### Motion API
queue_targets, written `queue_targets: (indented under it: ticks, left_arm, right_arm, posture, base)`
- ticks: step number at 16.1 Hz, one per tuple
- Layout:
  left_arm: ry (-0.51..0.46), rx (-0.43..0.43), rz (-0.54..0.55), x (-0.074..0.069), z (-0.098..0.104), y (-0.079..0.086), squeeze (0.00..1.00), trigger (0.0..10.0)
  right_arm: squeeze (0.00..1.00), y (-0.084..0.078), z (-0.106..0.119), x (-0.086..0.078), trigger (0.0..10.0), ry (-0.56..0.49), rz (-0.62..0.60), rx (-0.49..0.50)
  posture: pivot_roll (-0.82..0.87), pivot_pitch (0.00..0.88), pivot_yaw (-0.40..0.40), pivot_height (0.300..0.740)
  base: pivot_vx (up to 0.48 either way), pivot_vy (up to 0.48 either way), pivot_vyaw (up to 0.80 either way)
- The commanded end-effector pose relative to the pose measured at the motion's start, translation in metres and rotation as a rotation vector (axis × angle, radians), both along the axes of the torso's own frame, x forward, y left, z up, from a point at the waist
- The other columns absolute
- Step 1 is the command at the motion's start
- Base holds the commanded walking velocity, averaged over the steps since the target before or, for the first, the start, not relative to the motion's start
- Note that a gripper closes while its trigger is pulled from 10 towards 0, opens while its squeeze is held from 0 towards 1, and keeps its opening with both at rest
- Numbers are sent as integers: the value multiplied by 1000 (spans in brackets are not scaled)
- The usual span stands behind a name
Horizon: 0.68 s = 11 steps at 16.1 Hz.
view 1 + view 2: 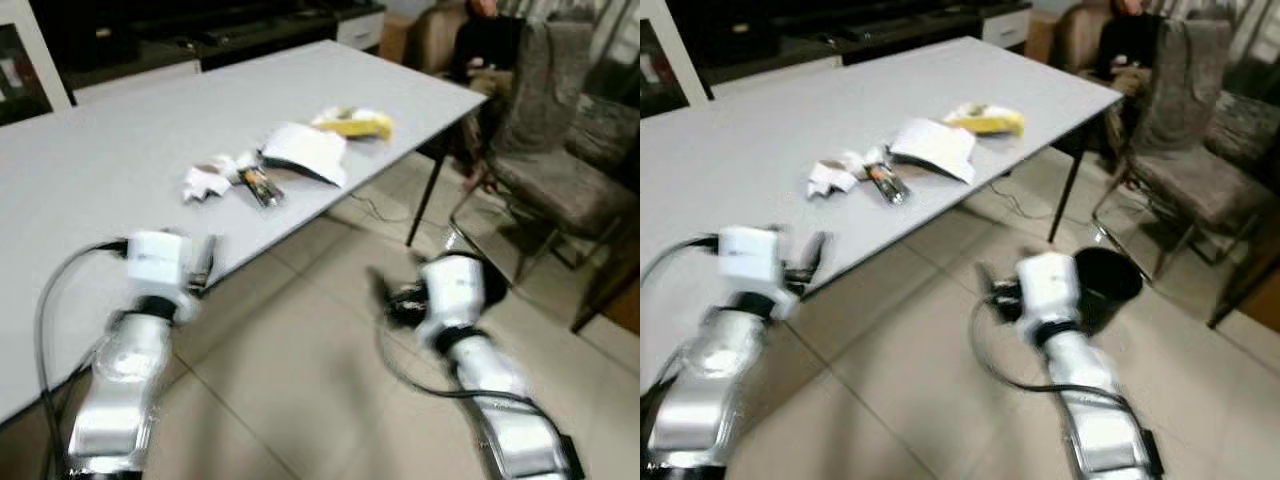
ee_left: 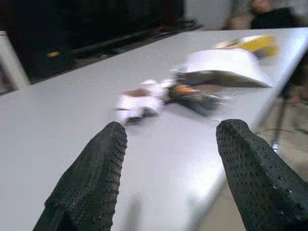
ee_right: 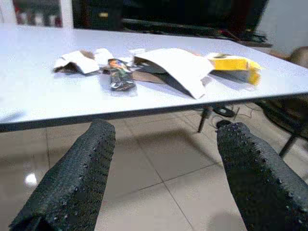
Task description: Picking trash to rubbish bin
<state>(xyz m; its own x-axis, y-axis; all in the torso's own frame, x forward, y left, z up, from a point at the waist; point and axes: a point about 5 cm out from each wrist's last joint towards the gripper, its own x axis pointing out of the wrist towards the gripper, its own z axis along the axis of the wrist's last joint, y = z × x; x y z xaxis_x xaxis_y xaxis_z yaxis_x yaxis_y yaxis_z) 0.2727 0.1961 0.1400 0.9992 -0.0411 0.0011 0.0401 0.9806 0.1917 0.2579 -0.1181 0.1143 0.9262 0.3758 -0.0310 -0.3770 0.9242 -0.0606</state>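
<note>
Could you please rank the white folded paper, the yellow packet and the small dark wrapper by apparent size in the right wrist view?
1. white folded paper
2. yellow packet
3. small dark wrapper
All lie at similar depth on the table, so the order seems reliable.

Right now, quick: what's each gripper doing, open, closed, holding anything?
Left gripper: open, empty, over the table short of the trash.
Right gripper: open, empty, above the floor beside the table edge.

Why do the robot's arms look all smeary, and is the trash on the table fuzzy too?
In the right eye view the left gripper and right gripper are streaked with motion blur. In the left wrist view the crumpled white paper and yellow wrapper look soft. The right wrist view is sharper; the dark snack packet shows clearly.
</note>
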Motion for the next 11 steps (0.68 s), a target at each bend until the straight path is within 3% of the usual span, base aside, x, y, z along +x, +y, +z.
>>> queue_targets:
  ticks: [1, 5, 11]
  left_arm:
    - [-3, -14, -67, 5, 2, -16, 0, 10000]
    - [-3, -19, -97, 17, 4, -21, 0, 10000]
    - [-13, -21, -68, 31, 7, -9, 0, 10000]
  right_arm:
    - [0, -17, -2, -2, 10000, 9, -58, -31]
    - [0, -23, 1, -8, 10000, -7, -110, -18]
    - [0, -20, 2, -13, 10000, -13, -83, -22]
  posture:
    - [-31, 0, -17, 740]
    - [-66, 0, 22, 740]
    - [-72, 0, 33, 740]
  base:
    - [360, 0, 0]
    - [359, 0, 0]
    - [358, 0, 0]
